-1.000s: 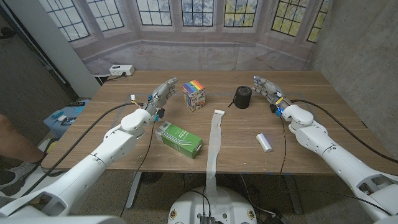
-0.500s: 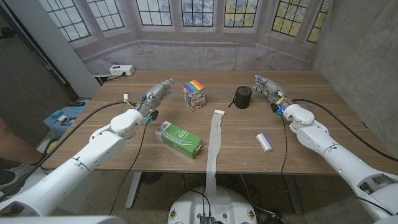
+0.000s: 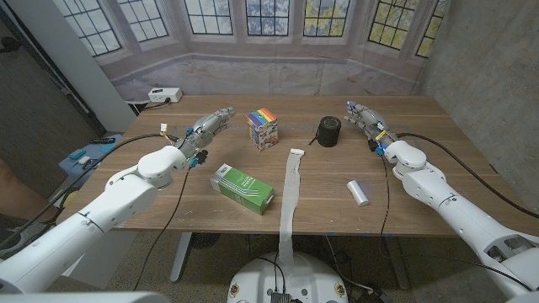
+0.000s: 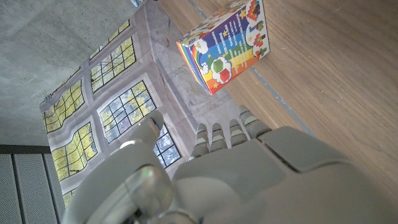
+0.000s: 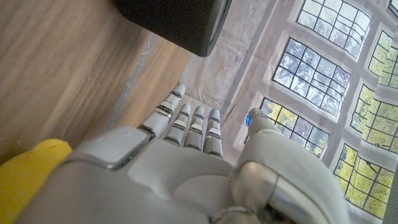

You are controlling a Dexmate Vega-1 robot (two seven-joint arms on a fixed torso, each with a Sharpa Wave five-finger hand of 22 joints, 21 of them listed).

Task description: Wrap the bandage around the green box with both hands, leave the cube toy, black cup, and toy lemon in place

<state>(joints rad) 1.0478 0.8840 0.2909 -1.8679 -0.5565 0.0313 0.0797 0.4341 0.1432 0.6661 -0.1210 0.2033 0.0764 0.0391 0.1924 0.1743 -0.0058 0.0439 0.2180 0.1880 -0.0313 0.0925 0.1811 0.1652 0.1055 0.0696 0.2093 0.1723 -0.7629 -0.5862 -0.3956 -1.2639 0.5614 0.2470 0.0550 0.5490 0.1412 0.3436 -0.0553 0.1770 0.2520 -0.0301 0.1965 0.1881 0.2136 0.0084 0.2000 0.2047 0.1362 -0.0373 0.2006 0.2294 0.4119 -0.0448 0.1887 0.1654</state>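
Lying near the table's [image 3: 404,181] front edge, the green box [image 3: 242,188] sits angled, just left of the bandage [image 3: 289,198], a long white strip that runs from mid-table over the front edge. A small white roll [image 3: 359,193] lies to the right of the strip. Farther back stand the cube toy [image 3: 264,128] and the black cup [image 3: 328,132], well apart. The left hand [image 3: 206,130] reaches out left of the cube, fingers straight and close together, holding nothing. The right hand [image 3: 365,120] reaches out just right of the cup, fingers also extended side by side, empty. In the right wrist view a yellow edge, likely the lemon [image 5: 25,177], shows beside that hand.
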